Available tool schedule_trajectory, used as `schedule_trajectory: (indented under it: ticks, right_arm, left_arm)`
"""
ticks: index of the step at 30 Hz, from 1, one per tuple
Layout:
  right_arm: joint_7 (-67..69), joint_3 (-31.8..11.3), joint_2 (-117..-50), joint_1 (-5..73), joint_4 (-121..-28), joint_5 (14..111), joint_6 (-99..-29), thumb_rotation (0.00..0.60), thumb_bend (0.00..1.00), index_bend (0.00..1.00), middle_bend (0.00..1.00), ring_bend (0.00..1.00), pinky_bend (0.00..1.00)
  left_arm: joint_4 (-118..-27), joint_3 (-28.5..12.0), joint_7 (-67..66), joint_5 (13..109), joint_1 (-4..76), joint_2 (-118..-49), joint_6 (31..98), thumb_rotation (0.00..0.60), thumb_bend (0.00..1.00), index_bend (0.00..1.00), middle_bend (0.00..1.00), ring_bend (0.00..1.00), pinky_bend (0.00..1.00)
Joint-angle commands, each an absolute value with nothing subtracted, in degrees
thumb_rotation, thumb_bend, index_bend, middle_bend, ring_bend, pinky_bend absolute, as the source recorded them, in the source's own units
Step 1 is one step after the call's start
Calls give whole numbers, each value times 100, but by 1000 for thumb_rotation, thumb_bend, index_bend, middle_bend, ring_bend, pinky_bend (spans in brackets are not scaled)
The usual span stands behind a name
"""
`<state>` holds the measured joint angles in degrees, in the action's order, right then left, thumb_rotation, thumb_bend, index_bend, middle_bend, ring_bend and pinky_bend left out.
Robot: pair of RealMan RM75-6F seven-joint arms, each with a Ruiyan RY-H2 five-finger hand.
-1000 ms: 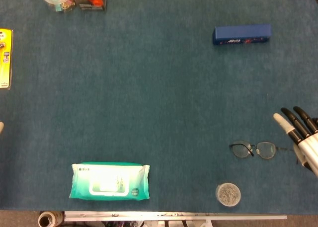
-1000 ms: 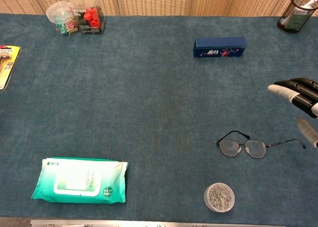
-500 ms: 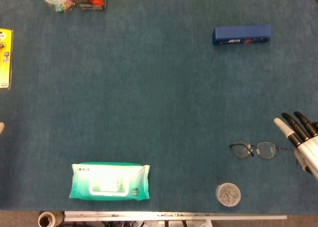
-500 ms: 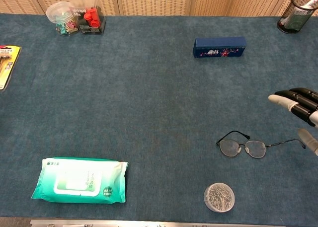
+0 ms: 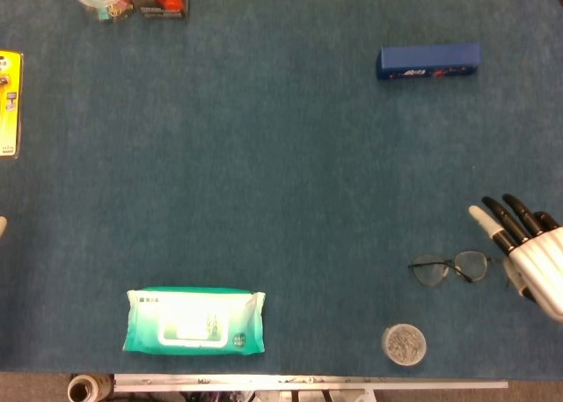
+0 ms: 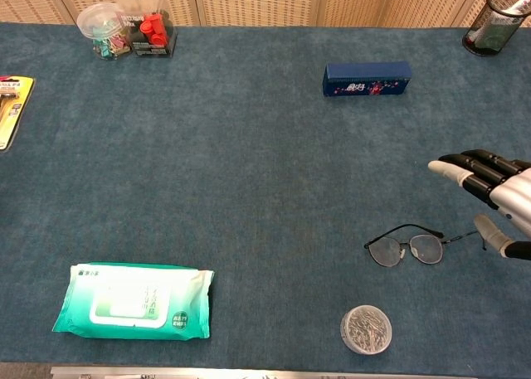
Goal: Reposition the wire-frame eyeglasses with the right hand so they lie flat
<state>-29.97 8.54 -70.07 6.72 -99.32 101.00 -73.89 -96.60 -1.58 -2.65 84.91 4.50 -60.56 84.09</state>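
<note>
The right hand [image 6: 498,192] hangs at the table's right side with its fingers [image 6: 465,168] stretched out and apart, thumb low beside the temple arm; the thumb touches the wire, but nothing shows as gripped, so I read the hand as open and empty. Just to its left, almost at the thumb tip, lie the wire-frame eyeglasses [image 6: 406,247], lenses side by side, one temple reaching toward the hand. In the chest view the frame looks slightly propped, not fully flat on the blue cloth [image 6: 249,188], though the tilt is hard to judge.

The step in hand looks like the nudge itself, the thumb already pushing the temple arm inward. To do it well, take the nearest temple or the lens rim close to the hinge with the thumb and one finger, lightly, since thin wire bends and skates on felt. Lift little, rotate so both lenses face down or up evenly, then release low.

Below and left of the hand sits a small round lidded tub [image 6: 365,329]; keep the glasses from sliding into it. Far above and left is a dark blue box [image 6: 367,78]; well away to the left, a pack of wet wipes [image 6: 133,302]

Only a fingertip of the left hand is seen
</note>
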Motion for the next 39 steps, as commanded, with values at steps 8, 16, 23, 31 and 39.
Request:
schedule_trajectory:
  ticks: [8, 16, 23, 31, 39]
  right_arm:
    - [-3005, 820, -7168, 800, -9926, 10086, -7163, 600, 543, 0, 102, 94, 344]
    - [-3064, 813, -7274, 883, -9917, 10043, -6992, 600, 543, 0, 102, 94, 344]
    - [-3104, 812, -7319, 918, -9911, 10006, -6922, 600, 543, 0, 102, 94, 344]
    - [-3147, 823, -7371, 978, -9886, 9911, -6778, 600, 544, 0, 102, 94, 343]
    - [-3157, 828, -7434, 1007, -9821, 9842, -6723, 600, 543, 0, 102, 94, 341]
  left_arm:
    - [-9676, -156, -245, 8500, 442, -6034, 8420, 600, 193, 563, 511, 361, 441]
    - [-9686, -160, -203, 8506, 435, -6009, 8436, 600, 193, 563, 511, 361, 441]
    - [-9686, -162, -195, 8499, 435, -6004, 8431, 600, 194, 563, 510, 361, 441]
    - [-9695, -161, -182, 8495, 435, -5993, 8422, 600, 194, 563, 511, 361, 441]
    - [-9698, -158, -182, 8506, 434, -5990, 8424, 600, 194, 563, 511, 361, 441]
